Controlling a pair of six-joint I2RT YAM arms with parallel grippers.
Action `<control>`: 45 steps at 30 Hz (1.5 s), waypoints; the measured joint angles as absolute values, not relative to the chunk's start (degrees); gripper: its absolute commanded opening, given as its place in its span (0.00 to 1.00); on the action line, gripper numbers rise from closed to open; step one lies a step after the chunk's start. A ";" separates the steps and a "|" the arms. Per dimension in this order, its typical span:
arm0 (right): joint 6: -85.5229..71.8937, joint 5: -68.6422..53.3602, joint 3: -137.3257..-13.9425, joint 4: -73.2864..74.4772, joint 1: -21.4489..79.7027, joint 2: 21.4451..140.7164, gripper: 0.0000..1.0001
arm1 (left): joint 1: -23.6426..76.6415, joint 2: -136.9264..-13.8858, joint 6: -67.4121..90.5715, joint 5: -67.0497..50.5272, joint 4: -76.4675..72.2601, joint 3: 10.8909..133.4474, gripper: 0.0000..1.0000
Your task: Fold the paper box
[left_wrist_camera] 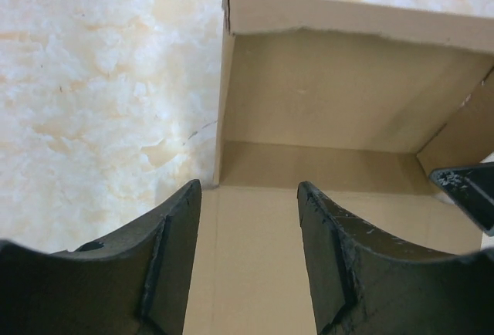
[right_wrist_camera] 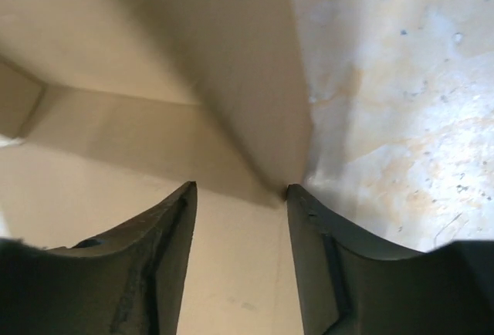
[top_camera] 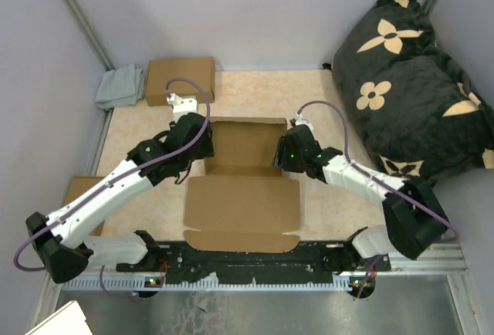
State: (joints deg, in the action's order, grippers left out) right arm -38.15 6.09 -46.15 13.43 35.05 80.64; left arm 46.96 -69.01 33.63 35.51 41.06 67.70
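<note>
The paper box (top_camera: 243, 188) is a brown cardboard mailer in the middle of the table. Its far half stands up as a shallow tray with raised walls (top_camera: 245, 122). Its near lid panel (top_camera: 241, 210) lies flat toward the arm bases. My left gripper (top_camera: 199, 148) is open at the tray's left near corner, over the cardboard (left_wrist_camera: 255, 258). My right gripper (top_camera: 287, 153) is open at the tray's right near corner, its fingers either side of the right wall's near end (right_wrist_camera: 266, 126). The right gripper's tip shows in the left wrist view (left_wrist_camera: 471, 192).
A closed brown box (top_camera: 180, 80) and a grey cloth (top_camera: 120, 86) lie at the back left. Another piece of cardboard (top_camera: 81, 192) lies at the left edge under the left arm. A black cushion with tan flowers (top_camera: 413, 80) fills the right side.
</note>
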 measured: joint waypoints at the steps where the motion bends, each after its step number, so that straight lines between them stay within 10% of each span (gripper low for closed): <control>1: -38.57 5.06 -46.13 13.76 35.07 79.44 0.54 | 46.59 -68.20 33.34 34.46 42.17 67.85 0.61; 15: -22.15 8.54 -59.68 24.27 35.05 68.58 0.62 | 44.56 -59.13 29.54 34.46 52.23 67.79 0.63; 45: 19.33 -9.32 -118.21 24.91 31.64 131.74 0.64 | 43.13 -46.41 26.06 29.06 39.40 43.68 0.61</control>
State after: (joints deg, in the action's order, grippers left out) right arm 19.33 -9.32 -118.21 24.91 31.64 131.74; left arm 43.13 -46.41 26.06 29.06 39.40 43.68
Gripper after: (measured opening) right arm 0.650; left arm 0.616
